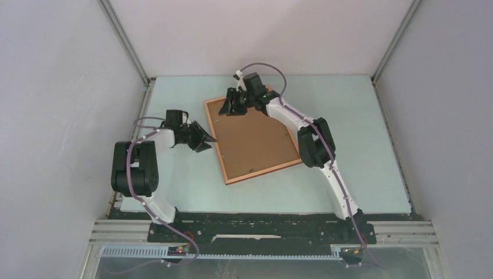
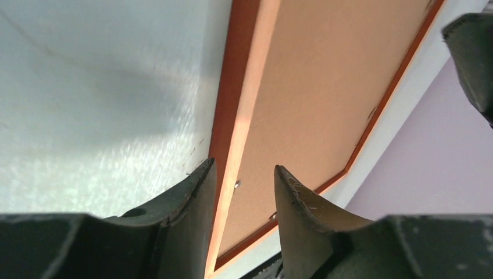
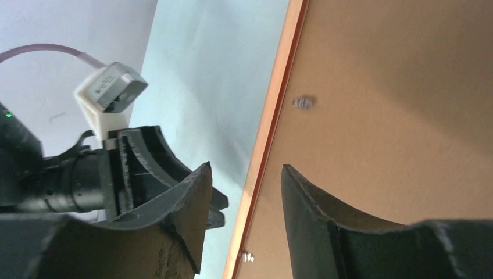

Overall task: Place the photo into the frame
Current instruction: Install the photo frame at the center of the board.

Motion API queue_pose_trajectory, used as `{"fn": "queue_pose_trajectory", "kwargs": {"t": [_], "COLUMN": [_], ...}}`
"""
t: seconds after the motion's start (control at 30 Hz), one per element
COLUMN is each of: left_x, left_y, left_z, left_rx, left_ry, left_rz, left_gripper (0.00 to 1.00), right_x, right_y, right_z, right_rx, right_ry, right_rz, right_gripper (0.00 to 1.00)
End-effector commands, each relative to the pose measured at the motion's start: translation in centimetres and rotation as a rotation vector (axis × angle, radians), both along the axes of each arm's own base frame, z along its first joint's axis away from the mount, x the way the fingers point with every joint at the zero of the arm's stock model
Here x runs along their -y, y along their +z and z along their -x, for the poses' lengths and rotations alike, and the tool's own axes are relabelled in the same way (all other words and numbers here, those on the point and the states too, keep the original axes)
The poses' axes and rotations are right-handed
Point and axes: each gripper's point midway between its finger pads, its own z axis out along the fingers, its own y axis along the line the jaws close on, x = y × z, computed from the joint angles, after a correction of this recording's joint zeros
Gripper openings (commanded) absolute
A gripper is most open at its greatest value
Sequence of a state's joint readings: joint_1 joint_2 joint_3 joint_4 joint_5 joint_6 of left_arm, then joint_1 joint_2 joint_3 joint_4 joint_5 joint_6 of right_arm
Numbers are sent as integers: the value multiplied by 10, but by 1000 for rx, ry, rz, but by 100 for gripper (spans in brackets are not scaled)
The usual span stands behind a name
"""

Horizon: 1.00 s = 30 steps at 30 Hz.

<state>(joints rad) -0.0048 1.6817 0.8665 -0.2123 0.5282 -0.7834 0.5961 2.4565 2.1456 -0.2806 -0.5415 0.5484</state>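
- Pale blue-green table sat between plain white walls.
- The frame lay flat near the table's middle, turned at a slant, with its back facing up.
- A brown backing board filled the frame, and a small metal clip showed on it.
- The left gripper was at the frame's left edge with its jaws apart: one finger over the table, the other over the board, and the rim between them.
- The right gripper was at the far left corner, half open above the board and holding nothing.
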Motion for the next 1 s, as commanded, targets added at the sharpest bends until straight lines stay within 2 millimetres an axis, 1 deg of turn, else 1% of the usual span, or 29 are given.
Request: {"fn": "queue_pose_trajectory", "kwargs": {"t": [0.0, 0.1, 0.2, 0.3, 0.33, 0.4, 0.47, 0.57, 0.67, 0.73, 0.8, 0.83, 0.97], "left_x": [-16, -16, -21, -24, -21, -12, -5, 2, 3, 0, -3, -5, -6], "left_y": [17, 10, 2, 2, 3, 2, -2, -8, -12, -19, -25, -24, -23], "left_z": [-27, -30, -33, -39, -39, -40, -38, -35, -33, -29, -25, -25, -17], "left_rx": [60, 45, 28, 42, 47, 58, 51, 35, 20, -5, -23, -23, -18], "left_ry": [-29, -50, -58, -47, -56, -80, -106, -126, -128, -130, -148, -159, -245], "left_rz": [-86, -102, -135, -158, -172, -190, -217, -253, -293, -319, -354, -385, -490], "left_gripper": [48, 51, 51, 53, 54, 55, 56, 55, 50, 41, 29, 27, 10], "right_x": [-5, -16, -22, -26, -27, -26, -25, -21, -18, -18, -18, -19, -22], "right_y": [5, -2, -16, -25, -27, -25, -21, -17, -15, -14, -14, -14, -14], "right_z": [-18, -25, -34, -43, -45, -47, -45, -43, -41, -39, -37, -36, -32], "right_rx": [56, 86, 102, 109, 105, 82, 70, 83, 78, 71, 71, 70, 69], "right_ry": [13, 29, 8, -4, -10, -23, -26, -36, -44, -40, -38, -35, -18], "right_rz": [41, 14, 1, -25, -31, -51, -51, -34, -26, -26, -22, -21, -22], "right_gripper": [56, 59, 62, 63, 63, 62, 62, 62, 61, 61, 61, 61, 61]}}
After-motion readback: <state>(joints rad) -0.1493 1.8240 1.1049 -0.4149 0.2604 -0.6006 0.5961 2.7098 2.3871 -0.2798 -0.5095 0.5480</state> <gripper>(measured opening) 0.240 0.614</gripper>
